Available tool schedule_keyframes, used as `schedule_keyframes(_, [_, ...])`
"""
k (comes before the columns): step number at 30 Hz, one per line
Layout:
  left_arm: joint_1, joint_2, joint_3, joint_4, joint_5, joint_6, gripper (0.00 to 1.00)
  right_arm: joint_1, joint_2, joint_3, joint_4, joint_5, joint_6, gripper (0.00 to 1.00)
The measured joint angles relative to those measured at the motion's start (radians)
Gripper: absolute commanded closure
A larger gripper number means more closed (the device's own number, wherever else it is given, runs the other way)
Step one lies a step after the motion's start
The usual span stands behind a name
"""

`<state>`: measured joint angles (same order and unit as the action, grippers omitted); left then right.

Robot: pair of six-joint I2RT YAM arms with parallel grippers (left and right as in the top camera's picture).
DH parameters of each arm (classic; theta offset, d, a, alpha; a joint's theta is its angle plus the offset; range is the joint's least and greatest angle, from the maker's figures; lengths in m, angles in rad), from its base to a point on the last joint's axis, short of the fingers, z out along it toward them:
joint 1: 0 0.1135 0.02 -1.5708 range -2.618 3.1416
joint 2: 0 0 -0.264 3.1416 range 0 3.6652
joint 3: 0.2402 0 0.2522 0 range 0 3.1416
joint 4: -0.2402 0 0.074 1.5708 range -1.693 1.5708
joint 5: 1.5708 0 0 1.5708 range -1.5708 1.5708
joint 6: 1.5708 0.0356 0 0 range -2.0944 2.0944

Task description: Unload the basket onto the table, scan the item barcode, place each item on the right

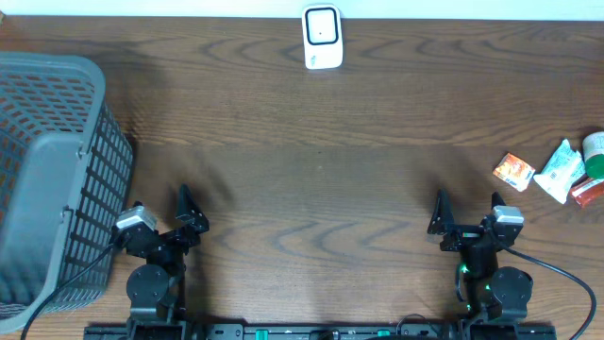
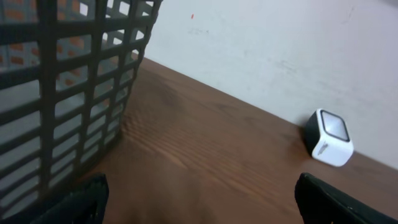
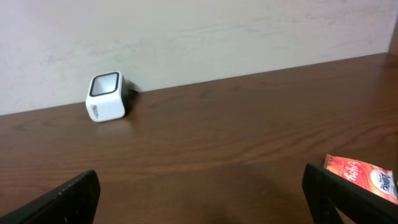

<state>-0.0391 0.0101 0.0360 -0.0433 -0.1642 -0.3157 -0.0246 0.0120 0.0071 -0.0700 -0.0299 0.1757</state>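
Observation:
A white barcode scanner (image 1: pixel 322 36) stands at the far edge of the wooden table; it also shows in the left wrist view as the scanner (image 2: pixel 328 138) and in the right wrist view as the scanner (image 3: pixel 106 97). Small items lie at the right edge: an orange packet (image 1: pixel 513 172), a white-green packet (image 1: pixel 559 170), a green-white tub (image 1: pixel 595 146) and a red pack (image 1: pixel 588 192). The orange packet (image 3: pixel 364 175) sits just beyond my right gripper's right finger. My left gripper (image 1: pixel 162 212) (image 2: pixel 199 199) and right gripper (image 1: pixel 467 212) (image 3: pixel 202 193) rest near the front edge, both open and holding nothing.
A large grey mesh basket (image 1: pixel 47 179) fills the left side, close beside my left arm; its wall (image 2: pixel 68 93) looms at the left of the left wrist view. A pale wall runs behind the table's far edge.

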Motion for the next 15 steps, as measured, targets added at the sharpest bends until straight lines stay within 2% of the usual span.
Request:
schedule_keyframes(5, [0.000,0.000,0.000,0.000,0.000,0.055,0.04,0.000,0.000,0.000,0.000,0.000,0.000,0.01])
schedule_keyframes(15, [0.000,0.000,0.000,0.000,0.000,0.081,0.04,0.000,0.000,0.000,0.000,0.000,0.000,0.01])
